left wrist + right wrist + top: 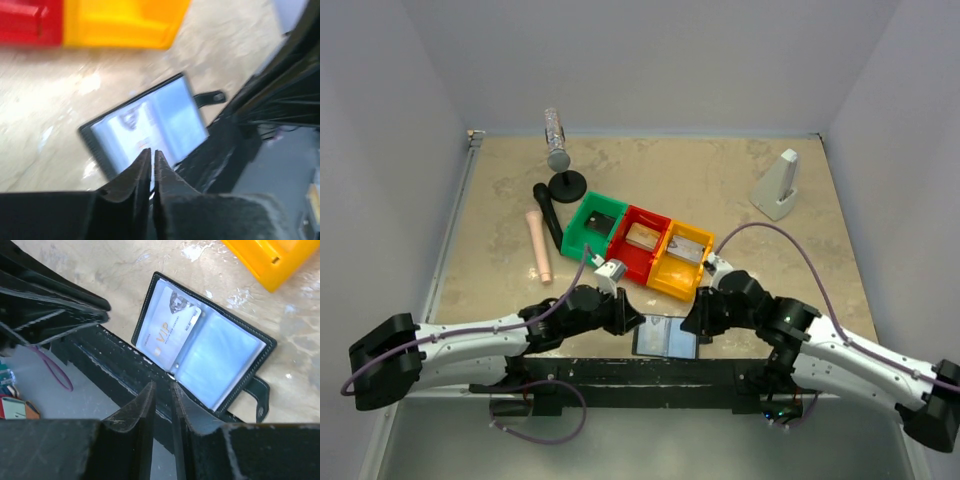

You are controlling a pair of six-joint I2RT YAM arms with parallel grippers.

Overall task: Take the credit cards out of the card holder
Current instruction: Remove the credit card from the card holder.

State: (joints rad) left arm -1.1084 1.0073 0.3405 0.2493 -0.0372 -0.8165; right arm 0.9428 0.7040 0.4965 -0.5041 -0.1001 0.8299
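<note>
Beige, marbled tabletop (800, 270) beneath two black-and-white arms reaching in from the near edge. Beyond the arm tips, a slanted row of three bins touching side to side: green bin (592, 225), red bin (638, 243), yellow bin (682, 262), left to right from above.

Just nearer than the red and yellow bins, at the tabletop's near edge and between the two arm tips, the card holder (666, 338), lying flat and spread open with its glossy grey-blue inner panels up. Long axis left to right along that edge, fold line running near to far.

At the holder's left end, the left gripper (152, 151), fingers all but together, only a sliver between them, nothing visibly pinched. At the opposite end, the right gripper (162, 386), fingers a narrow gap apart, empty.

Seen from the right wrist: one pale credit card (167, 335) printed "VIP", tucked slantwise in one panel, beside a plain glossy sleeve. Small black strap tab (259, 399) with a snap, sticking out from the holder's edge on that plain side.
</note>
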